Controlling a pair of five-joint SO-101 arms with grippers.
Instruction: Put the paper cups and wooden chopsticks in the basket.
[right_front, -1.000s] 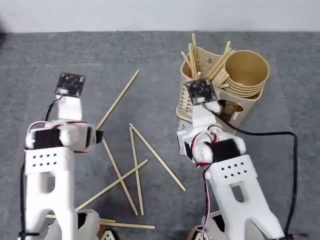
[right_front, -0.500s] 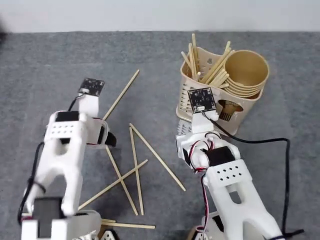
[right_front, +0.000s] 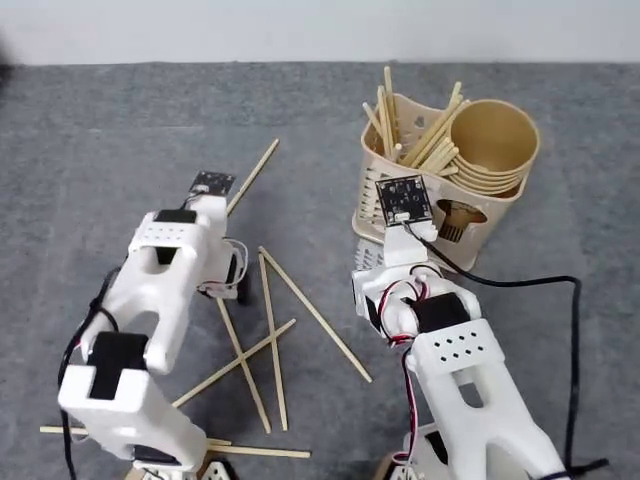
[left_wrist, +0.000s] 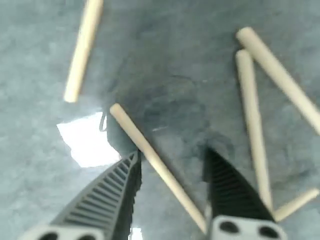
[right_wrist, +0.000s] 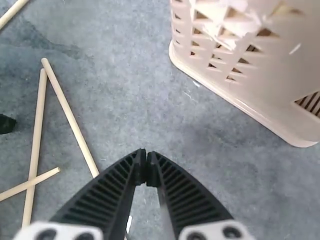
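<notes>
While the right hand (right_wrist: 146, 169) sits closed, the open left hand (left_wrist: 172, 154) straddles a round wooden chopstick (left_wrist: 157, 165).

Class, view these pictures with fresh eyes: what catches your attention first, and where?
The beige slotted plastic basket stands at the far right, holding stacked tan paper cups and upright wooden chopsticks. Pale chopsticks lie strewn on the grey mat in the middle, where the left gripper has its open fingers astride one.
</notes>
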